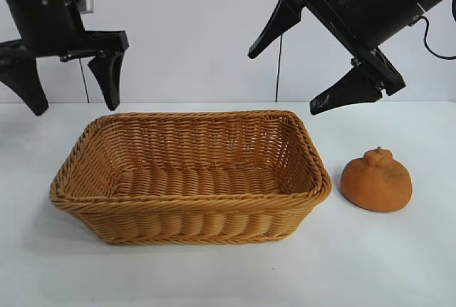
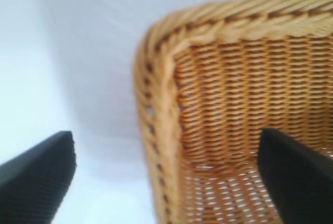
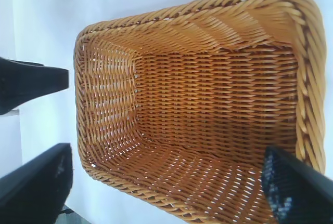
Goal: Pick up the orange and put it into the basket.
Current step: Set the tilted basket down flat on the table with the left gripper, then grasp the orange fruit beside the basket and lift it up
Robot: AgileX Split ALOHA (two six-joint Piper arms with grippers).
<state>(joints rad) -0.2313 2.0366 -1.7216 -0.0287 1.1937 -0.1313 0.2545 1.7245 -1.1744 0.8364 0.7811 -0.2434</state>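
The orange (image 1: 376, 180) is a squat, rough orange-brown fruit with a knob on top. It rests on the white table just right of the basket (image 1: 189, 204), a large woven wicker basket with nothing inside. My right gripper (image 1: 285, 82) is open and empty, raised above the basket's far right corner, up and left of the orange. The right wrist view looks down into the basket (image 3: 208, 89); the orange is out of that view. My left gripper (image 1: 75, 104) is open and empty above the basket's far left corner (image 2: 161, 78).
The white table (image 1: 399, 264) runs to a white wall behind. In the right wrist view a finger of the left gripper (image 3: 31, 81) shows beyond the basket's far end.
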